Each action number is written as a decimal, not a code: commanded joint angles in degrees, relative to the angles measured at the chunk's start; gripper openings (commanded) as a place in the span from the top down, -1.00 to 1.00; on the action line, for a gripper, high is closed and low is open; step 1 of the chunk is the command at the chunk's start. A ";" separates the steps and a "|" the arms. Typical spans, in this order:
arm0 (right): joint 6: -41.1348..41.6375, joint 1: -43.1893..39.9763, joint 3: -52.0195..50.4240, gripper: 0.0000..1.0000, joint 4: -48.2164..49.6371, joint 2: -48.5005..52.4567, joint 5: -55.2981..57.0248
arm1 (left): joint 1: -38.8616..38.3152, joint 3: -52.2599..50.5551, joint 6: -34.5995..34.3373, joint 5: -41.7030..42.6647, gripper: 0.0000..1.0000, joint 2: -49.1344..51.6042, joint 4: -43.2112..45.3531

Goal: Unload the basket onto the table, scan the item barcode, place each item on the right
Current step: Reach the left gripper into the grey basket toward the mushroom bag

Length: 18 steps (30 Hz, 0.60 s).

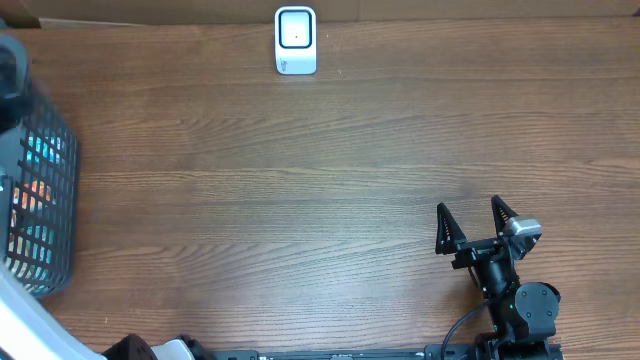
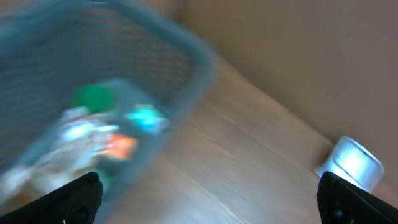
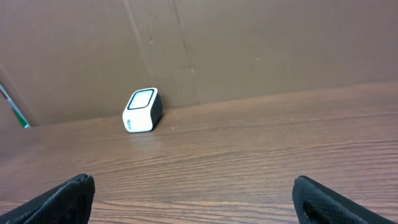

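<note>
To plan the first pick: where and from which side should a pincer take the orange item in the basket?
Take the orange item by its exposed top, straight down through the open basket: its slatted walls block every side. The open left pincer looks nearest. The item's shape is too blurred to tell.

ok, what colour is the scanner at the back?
Small boxy scanner: white front, black rear; right wrist view shows it best.

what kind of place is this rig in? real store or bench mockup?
Probably a bench mock-up of a checkout, not a real store: a small white barcode scanner on a wood-grain table, a dark mesh basket of items at its left edge, and plain cardboard panels behind.
</note>
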 commanded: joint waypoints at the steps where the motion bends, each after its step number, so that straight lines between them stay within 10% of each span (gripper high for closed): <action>1: -0.07 0.33 -0.59 -1.00 0.24 -0.33 0.55 | 6.01 -0.35 -7.80 -10.93 -0.95 1.14 -0.07; 18: -0.07 0.31 -0.59 -1.00 0.24 -0.33 0.55 | 19.47 -19.91 10.12 -3.65 -0.80 10.29 11.23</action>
